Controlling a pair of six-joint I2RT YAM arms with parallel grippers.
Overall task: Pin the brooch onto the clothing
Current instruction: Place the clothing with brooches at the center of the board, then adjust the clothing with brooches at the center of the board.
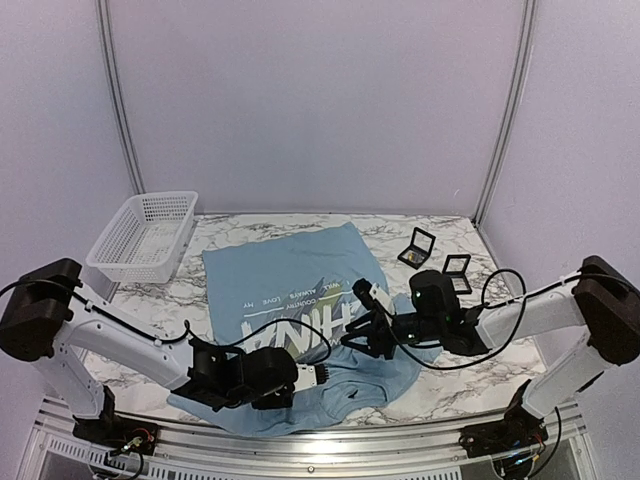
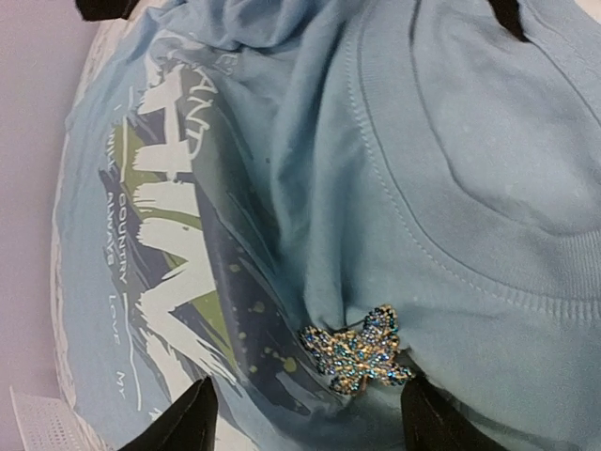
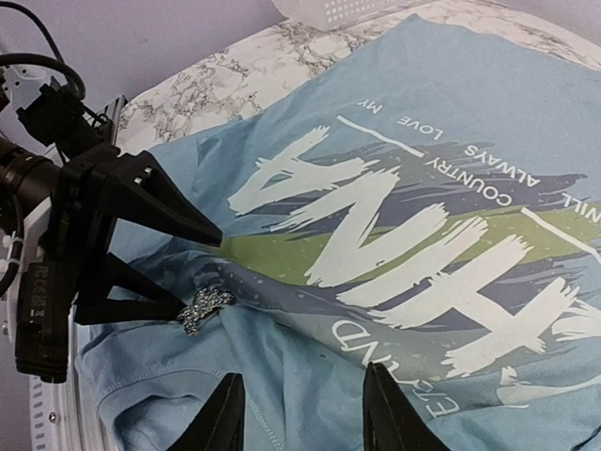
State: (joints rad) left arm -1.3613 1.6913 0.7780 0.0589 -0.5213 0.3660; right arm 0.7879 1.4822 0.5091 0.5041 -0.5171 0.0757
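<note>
The brooch [image 2: 357, 352] lies at one o'clock, just beyond the spread left gripper [image 2: 310, 427], farther from the parted right gripper [image 3: 302, 418].

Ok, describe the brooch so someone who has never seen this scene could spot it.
Find the big light blue T-shirt, then its collar at the near end. The brooch lies on the fabric beside that collar: a small flower-shaped cluster of sparkling blue-green stones, the only raised, glittering thing next to the flat white lettering.
</note>
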